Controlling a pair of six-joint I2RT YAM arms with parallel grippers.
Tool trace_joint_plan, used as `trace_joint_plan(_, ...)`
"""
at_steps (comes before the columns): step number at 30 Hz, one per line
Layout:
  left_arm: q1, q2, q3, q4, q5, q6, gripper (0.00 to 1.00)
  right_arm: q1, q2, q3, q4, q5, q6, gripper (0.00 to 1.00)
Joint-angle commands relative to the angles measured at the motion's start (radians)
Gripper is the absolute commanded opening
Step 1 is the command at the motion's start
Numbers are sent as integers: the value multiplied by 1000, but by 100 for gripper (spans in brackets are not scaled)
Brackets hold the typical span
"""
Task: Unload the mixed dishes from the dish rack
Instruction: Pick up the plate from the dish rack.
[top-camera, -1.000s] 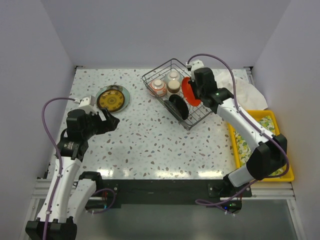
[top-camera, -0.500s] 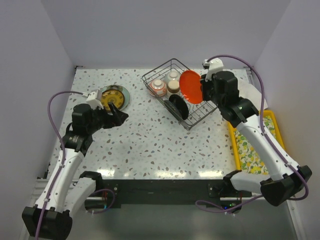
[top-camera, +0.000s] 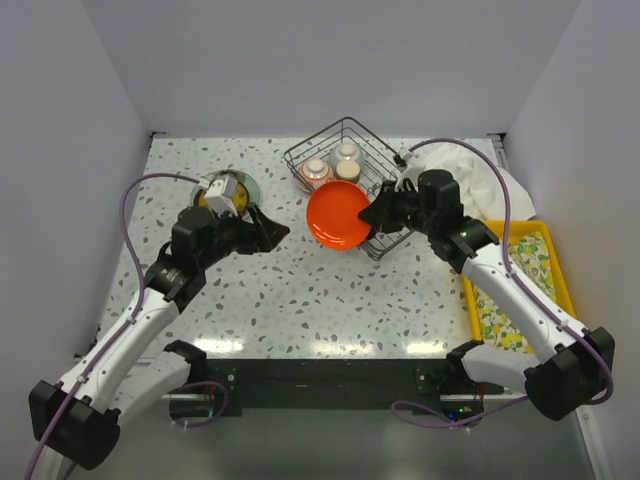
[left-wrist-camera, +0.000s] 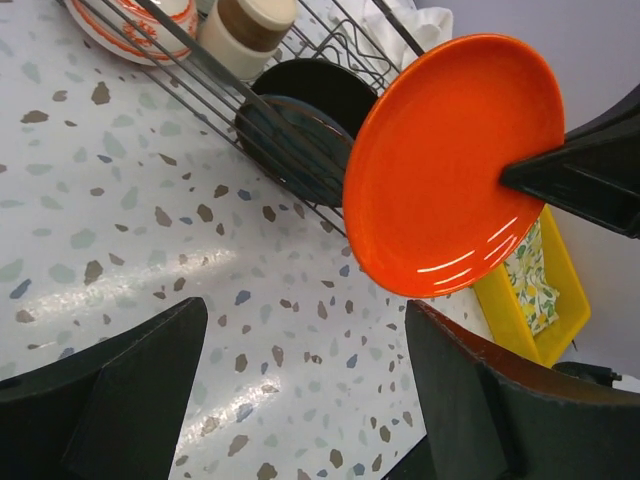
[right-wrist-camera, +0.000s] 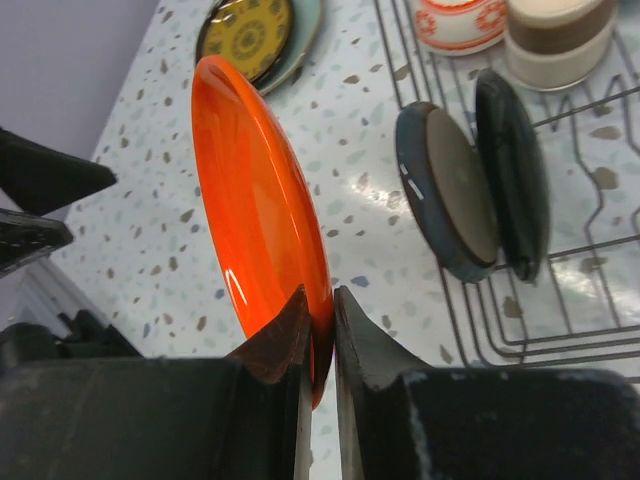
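My right gripper (top-camera: 375, 213) (right-wrist-camera: 320, 320) is shut on the rim of the orange-red plate (top-camera: 338, 215) (right-wrist-camera: 260, 190), holding it on edge above the table just left of the dish rack (top-camera: 345, 135). My left gripper (top-camera: 272, 232) (left-wrist-camera: 305, 310) is open and empty, a short way left of the plate (left-wrist-camera: 455, 165). Still in the rack (right-wrist-camera: 600, 130) stand a teal plate (right-wrist-camera: 450, 195) and a black plate (right-wrist-camera: 512, 170), with a red-patterned bowl (top-camera: 316, 173) and a cream and brown cup (top-camera: 347, 160) behind them.
A yellow-patterned plate with a pale teal rim (top-camera: 228, 195) (right-wrist-camera: 255, 35) lies on the table at the back left, partly under my left arm. A white cloth (top-camera: 490, 180) lies right of the rack. A yellow tray (top-camera: 560, 270) sits along the right edge.
My right gripper has lifted the orange-red plate out of the rack and carried it left and nearer. My left arm has swung right toward the plate, its jaws still open.
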Motion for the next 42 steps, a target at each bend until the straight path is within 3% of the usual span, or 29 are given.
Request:
trace_joint_plan(1,-90,34,26,110,-84,-40,85,1,-35,-49,219,-163,184,0)
trace_joint_plan(6,-175,69,15,142,-158,-72,82,1,-37,-110,293,-223,270,0)
trace_joint_plan(15,-221,100,-36,228,-218,-165,71,1,-55,-173,365,-256,339,0)
trace_joint_plan(27,-227,88,-126,342,-212,-257,19,3,-66,-220,386,-245,376,0)
trace_joint_plan(28,-229,85,-145,354,-213,-270,9,1,-66,-222,385,-239,376,0)
trace_joint_plan(30,-229,79,-155,372,-212,-279,0,1,-61,-225,383,-236,374,0)
trace_joint_plan(39,-221,71,-160,357,-291,-303,0,3,-73,-199,247,-164,244,49)
trace_joint_plan(40,-218,71,-159,354,-296,-303,0,1,-76,-191,232,-158,213,59)
trace_joint_plan(42,-187,71,-162,353,-298,-314,0,1,-90,-184,184,-141,186,69)
